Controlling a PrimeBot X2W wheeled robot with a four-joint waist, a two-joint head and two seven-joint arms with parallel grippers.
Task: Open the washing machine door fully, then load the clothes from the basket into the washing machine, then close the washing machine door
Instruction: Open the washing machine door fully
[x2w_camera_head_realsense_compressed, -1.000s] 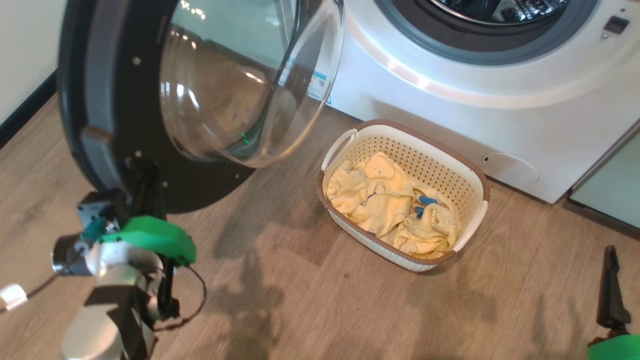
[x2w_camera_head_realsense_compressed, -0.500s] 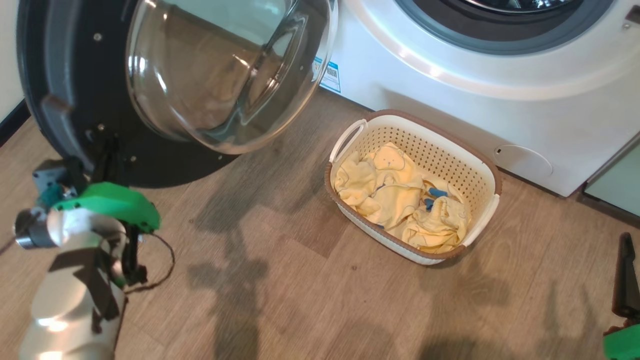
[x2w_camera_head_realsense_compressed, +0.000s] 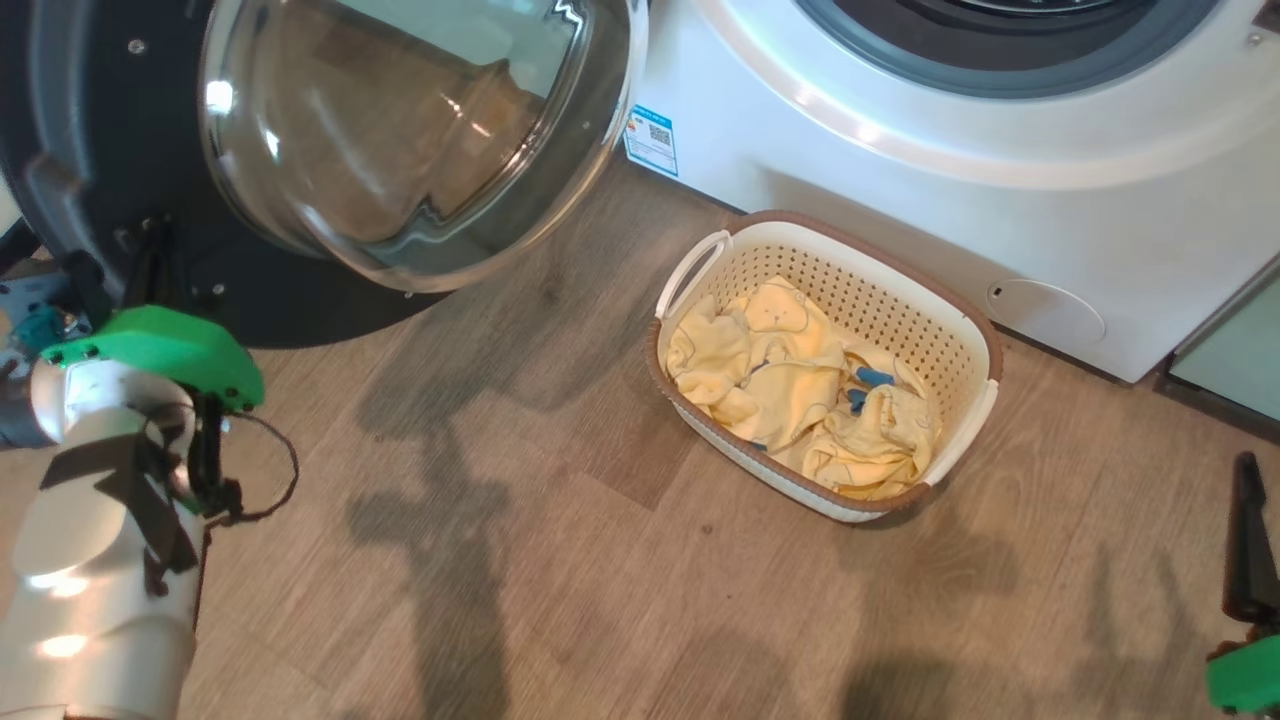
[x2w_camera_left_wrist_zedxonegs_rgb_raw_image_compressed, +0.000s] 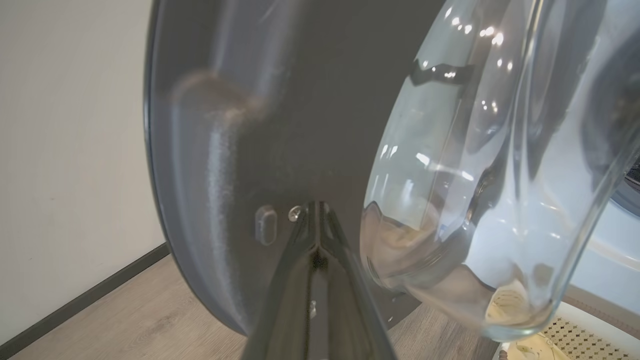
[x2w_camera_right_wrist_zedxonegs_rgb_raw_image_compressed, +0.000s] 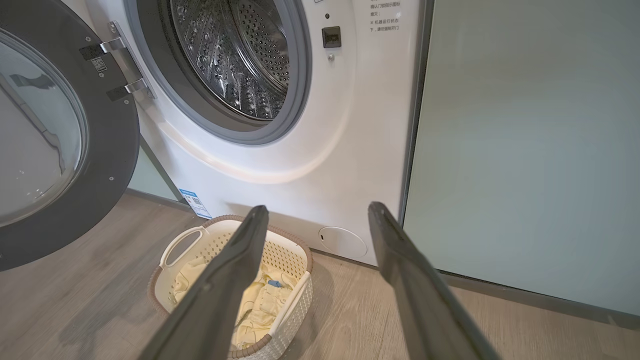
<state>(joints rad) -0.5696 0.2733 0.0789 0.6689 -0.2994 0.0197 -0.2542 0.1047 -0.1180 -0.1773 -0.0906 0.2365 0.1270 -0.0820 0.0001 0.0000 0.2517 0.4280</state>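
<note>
Open washing machine door (x2w_camera_head_realsense_compressed: 90, 120), clothes (x2w_camera_head_realsense_compressed: 790, 390) in the basket (x2w_camera_head_realsense_compressed: 860, 250).
Left of the basket, the left gripper (x2w_camera_left_wrist_zedxonegs_rgb_raw_image_compressed: 316, 210), jaws pressed together, tips at the door's black inner face; behind the basket, the washing machine (x2w_camera_head_realsense_compressed: 900, 200); far right, the right gripper (x2w_camera_right_wrist_zedxonegs_rgb_raw_image_compressed: 317, 207), jaws wide, empty.

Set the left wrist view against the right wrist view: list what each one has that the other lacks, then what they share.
Left wrist view: the left gripper, shut, its tips close to the black inner face of the washing machine door; a pale wall with dark skirting.
Right wrist view: the right gripper, open, above the floor; the door's metal hinge; the steel drum; a pale green cabinet.
Both: the door with its glass bowl, the white washing machine front, the basket, the wooden floor.
</note>
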